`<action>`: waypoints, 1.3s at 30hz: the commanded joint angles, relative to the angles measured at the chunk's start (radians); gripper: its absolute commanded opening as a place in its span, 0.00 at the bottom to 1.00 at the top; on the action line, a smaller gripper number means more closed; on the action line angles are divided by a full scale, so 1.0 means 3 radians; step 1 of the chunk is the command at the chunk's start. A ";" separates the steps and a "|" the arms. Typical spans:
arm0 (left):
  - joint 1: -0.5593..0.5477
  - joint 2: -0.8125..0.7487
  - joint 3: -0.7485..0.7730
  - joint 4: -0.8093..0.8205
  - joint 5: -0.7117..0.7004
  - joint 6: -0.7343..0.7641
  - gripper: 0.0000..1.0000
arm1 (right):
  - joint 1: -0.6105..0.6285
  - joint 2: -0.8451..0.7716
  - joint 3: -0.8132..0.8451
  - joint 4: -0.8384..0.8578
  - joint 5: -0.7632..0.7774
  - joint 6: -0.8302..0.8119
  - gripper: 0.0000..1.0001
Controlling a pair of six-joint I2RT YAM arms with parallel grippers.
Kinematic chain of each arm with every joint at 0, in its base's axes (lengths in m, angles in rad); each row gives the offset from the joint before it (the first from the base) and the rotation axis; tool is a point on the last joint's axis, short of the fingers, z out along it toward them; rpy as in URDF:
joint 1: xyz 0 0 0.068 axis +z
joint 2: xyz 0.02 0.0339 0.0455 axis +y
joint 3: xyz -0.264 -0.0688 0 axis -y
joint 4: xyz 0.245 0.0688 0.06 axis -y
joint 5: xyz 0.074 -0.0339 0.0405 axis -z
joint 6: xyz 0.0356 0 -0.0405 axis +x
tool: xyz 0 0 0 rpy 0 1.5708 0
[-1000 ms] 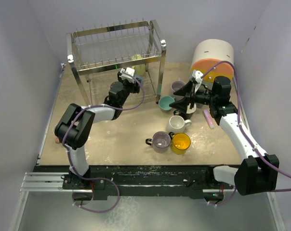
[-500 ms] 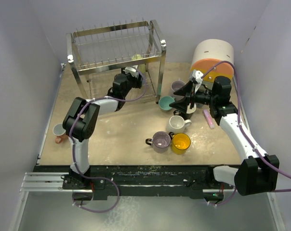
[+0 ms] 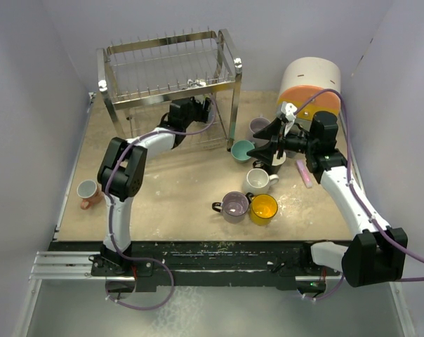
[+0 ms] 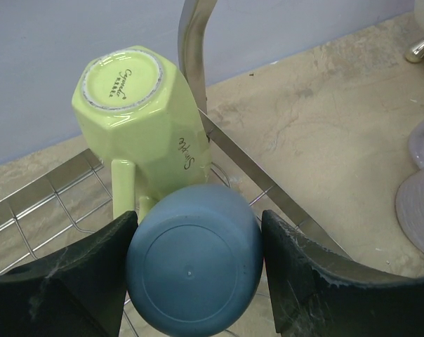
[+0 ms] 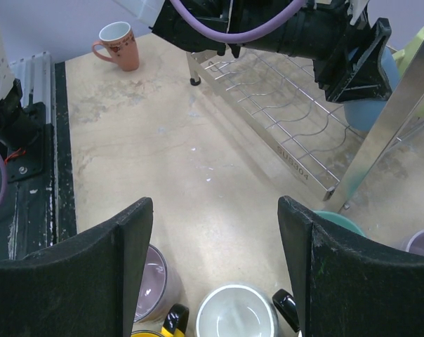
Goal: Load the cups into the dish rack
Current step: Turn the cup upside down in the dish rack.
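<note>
My left gripper (image 3: 198,109) reaches into the lower tier of the chrome dish rack (image 3: 121,50). In the left wrist view the gripper (image 4: 198,221) is shut on a blue cup (image 4: 193,263), held base towards the camera just above the wire grid (image 4: 50,210). An upturned yellow-green cup (image 4: 138,105) stands on the grid right behind it. My right gripper (image 3: 265,149) is open and empty, hovering above the loose cups: teal (image 3: 241,149), lilac (image 3: 258,126), white (image 3: 257,181), lilac with a black handle (image 3: 234,206) and yellow (image 3: 264,208).
A pink cup (image 3: 89,192) stands alone at the table's left edge. The round white-orange drawer unit (image 3: 310,78) is at the back right and a flat pink bar (image 3: 304,173) lies by my right arm. The rack's chrome post (image 4: 192,49) is close beside the held cup.
My left arm has stretched forward and carried the blue cup deeper into the rack's lower tier, uncovering the pink cup at the left. The right arm has not moved.
</note>
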 commanded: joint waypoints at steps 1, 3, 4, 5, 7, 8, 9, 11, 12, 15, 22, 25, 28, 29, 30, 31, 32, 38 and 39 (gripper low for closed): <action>0.0023 0.0020 0.0301 -0.0243 0.0059 0.0051 0.11 | -0.0018 -0.0117 0.0028 0.0156 -0.0008 -0.0051 0.74; 0.0023 0.0045 0.0354 -0.0311 0.0070 0.0046 0.13 | -0.0015 -0.0124 0.0024 0.0158 -0.0012 -0.0050 0.74; 0.0024 0.0059 0.0378 -0.0344 0.0075 0.0046 0.13 | -0.0016 -0.0125 0.0024 0.0161 -0.0014 -0.0051 0.74; 0.0021 0.0073 0.0408 -0.0371 0.0072 0.0046 0.13 | -0.0018 -0.0125 0.0024 0.0160 -0.0014 -0.0050 0.74; 0.0024 0.0100 0.0472 -0.0450 0.0066 0.0027 0.14 | -0.0015 -0.0131 0.0019 0.0169 -0.0016 -0.0044 0.74; 0.0022 0.0116 0.0513 -0.0484 0.0066 0.0018 0.15 | -0.0015 -0.0130 0.0019 0.0171 -0.0018 -0.0047 0.74; 0.0021 0.0131 0.0562 -0.0522 0.0066 0.0013 0.16 | -0.0018 -0.0135 0.0019 0.0171 -0.0018 -0.0046 0.74; 0.0023 0.0174 0.0654 -0.0611 0.0066 -0.0002 0.18 | -0.0018 -0.0139 0.0019 0.0169 -0.0020 -0.0047 0.74; 0.0025 0.0196 0.0699 -0.0655 0.0063 -0.0011 0.19 | -0.0015 -0.0140 0.0019 0.0170 -0.0018 -0.0047 0.74; 0.0025 0.0263 0.0813 -0.0776 0.0062 -0.0036 0.22 | -0.0015 -0.0145 0.0019 0.0170 -0.0015 -0.0043 0.74; 0.0024 0.0303 0.0936 -0.0919 0.0099 -0.0100 0.31 | -0.0016 -0.0151 0.0021 0.0172 -0.0015 -0.0052 0.74; 0.0025 0.0293 0.0986 -0.1005 0.0125 -0.0159 0.39 | -0.0017 -0.0151 0.0021 0.0166 -0.0013 -0.0053 0.74; 0.0021 0.0265 0.0997 -0.1066 0.0126 -0.0192 0.47 | -0.0015 -0.0145 0.0019 0.0171 -0.0014 -0.0057 0.74; 0.0024 0.0247 0.0989 -0.1076 0.0111 -0.0209 0.49 | -0.0015 -0.0145 0.0019 0.0170 -0.0014 -0.0055 0.74; 0.0023 0.0232 0.0977 -0.1088 0.0091 -0.0225 0.51 | -0.0018 -0.0145 0.0016 0.0171 -0.0013 -0.0056 0.74; 0.0025 0.0212 0.0960 -0.1091 0.0080 -0.0246 0.53 | -0.0015 -0.0145 0.0014 0.0172 -0.0015 -0.0057 0.74; 0.0025 0.0188 0.0942 -0.1090 0.0073 -0.0264 0.55 | -0.0016 -0.0148 0.0015 0.0172 -0.0016 -0.0057 0.74; 0.0023 0.0114 0.0914 -0.1094 0.0032 -0.0341 0.69 | -0.0019 -0.0140 0.0016 0.0177 -0.0021 -0.0057 0.74; 0.0023 0.0104 0.0910 -0.1104 0.0015 -0.0354 0.71 | -0.0015 -0.0140 0.0016 0.0177 -0.0021 -0.0054 0.74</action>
